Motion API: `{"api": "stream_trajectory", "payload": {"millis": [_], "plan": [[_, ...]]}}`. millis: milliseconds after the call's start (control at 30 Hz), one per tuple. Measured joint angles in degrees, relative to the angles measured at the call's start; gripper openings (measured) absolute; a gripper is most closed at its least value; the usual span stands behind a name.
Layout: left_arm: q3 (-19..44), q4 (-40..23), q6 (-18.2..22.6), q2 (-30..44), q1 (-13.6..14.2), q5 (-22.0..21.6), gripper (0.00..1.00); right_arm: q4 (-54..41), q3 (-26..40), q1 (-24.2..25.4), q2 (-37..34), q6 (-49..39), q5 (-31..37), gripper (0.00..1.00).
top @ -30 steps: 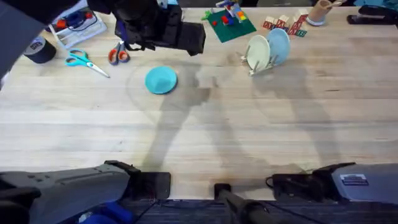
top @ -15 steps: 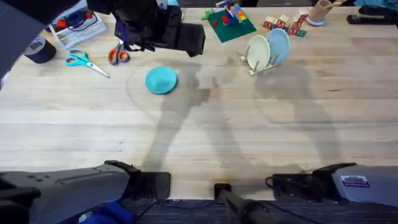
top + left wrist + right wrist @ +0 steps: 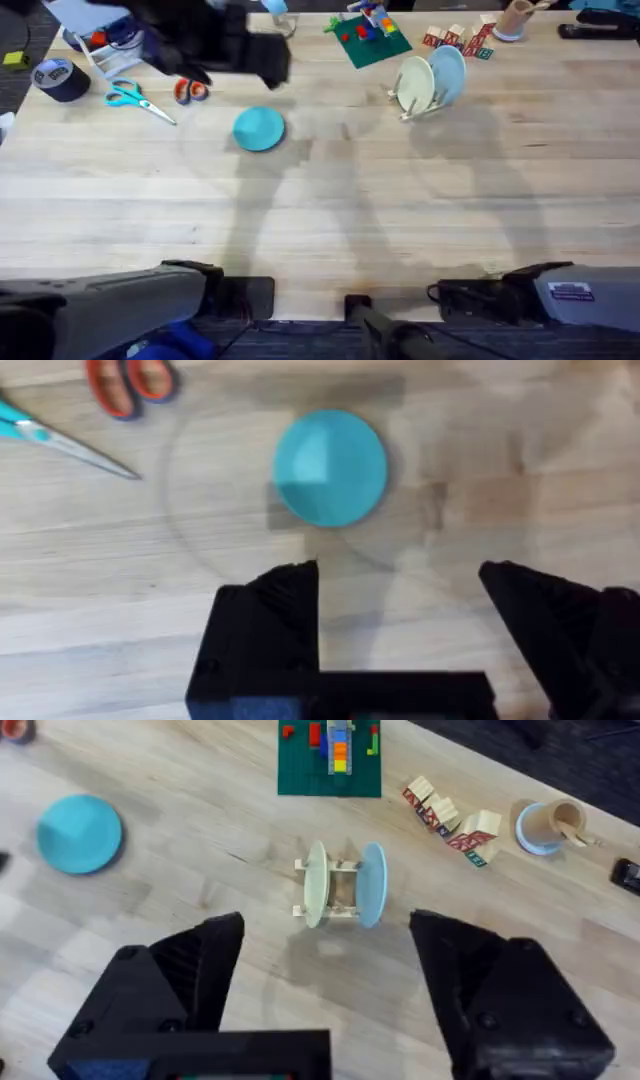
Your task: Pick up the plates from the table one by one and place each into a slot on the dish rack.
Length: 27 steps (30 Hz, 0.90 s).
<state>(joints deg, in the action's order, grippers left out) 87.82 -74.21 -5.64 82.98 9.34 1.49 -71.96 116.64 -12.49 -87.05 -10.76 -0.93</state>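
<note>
**On the table: one teal plate flat, two plates racked**

Toward the far left corner of the table [image 3: 330,220], a roll of dark tape [image 3: 57,78] is seen, with blue-handled scissors [image 3: 128,97] and orange-handled scissors [image 3: 190,91] just beside it along the far edge. Above that area the left arm is seen as a dark blurred mass, and its left gripper [image 3: 400,610] is held over the bare wood with its black fingers spread wide apart, nothing between them. Just beyond those fingers a teal plate [image 3: 259,128] is laid flat on the planks, apart from both pairs of scissors.

Further right, near the far edge, a green baseplate [image 3: 368,38] with coloured bricks is placed. To its right the dish rack [image 3: 341,893] is stood on the table, and two plates are held upright in its slots: a creamy yellow plate [image 3: 414,83] on the left side and a blue plate [image 3: 449,72] on the right side, close together. Wooden blocks [image 3: 458,40] and a small cup [image 3: 514,18] are found behind the rack, toward the far right corner.

The right gripper [image 3: 325,970] is held high up, away from the rack, its fingers wide apart and empty.
</note>
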Motion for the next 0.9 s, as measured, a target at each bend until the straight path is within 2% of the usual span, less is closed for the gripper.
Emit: {"api": "stream_trajectory", "payload": {"millis": [100, 300, 433, 567, 700, 733, 800, 900], "plan": [[2.0, 0.5, 2.5, -0.1, -5.5, 1.6, 0.983, 0.0, 0.0, 0.0, 0.0, 0.0, 0.0, 0.996], [3.1, 0.5, 11.7, -0.5, -18.5, 10.8, 0.983, 0.0, 0.0, 0.0, 0.0, 0.0, 0.0, 0.996], [3.1, -0.2, 16.4, -0.5, -25.2, 15.3, 0.983, 0.0, 0.0, 0.0, 0.0, 0.0, 0.0, 0.996], [3.1, -0.2, 19.6, -0.5, -29.0, 18.9, 0.984, -0.3, 0.0, 0.0, 0.0, 0.0, 0.0, 0.996], [3.1, -0.8, 21.0, -0.5, -30.1, 20.7, 0.979, -1.6, 0.0, 0.0, 0.0, 0.0, 0.0, 0.996], [3.1, -0.8, 21.2, -0.5, -30.1, 21.3, 0.954, -1.8, 0.0, 0.0, 0.0, 0.0, 0.0, 0.996], [3.1, -0.8, 21.5, -0.5, -30.1, 22.7, 0.785, -1.9, 0.0, 0.0, 0.0, 0.0, 0.0, 0.996], [3.1, -0.7, 21.8, -0.5, -30.1, 24.5, 0.338, -1.9, 0.0, 0.0, 0.0, 0.0, 0.0, 0.996]]}}
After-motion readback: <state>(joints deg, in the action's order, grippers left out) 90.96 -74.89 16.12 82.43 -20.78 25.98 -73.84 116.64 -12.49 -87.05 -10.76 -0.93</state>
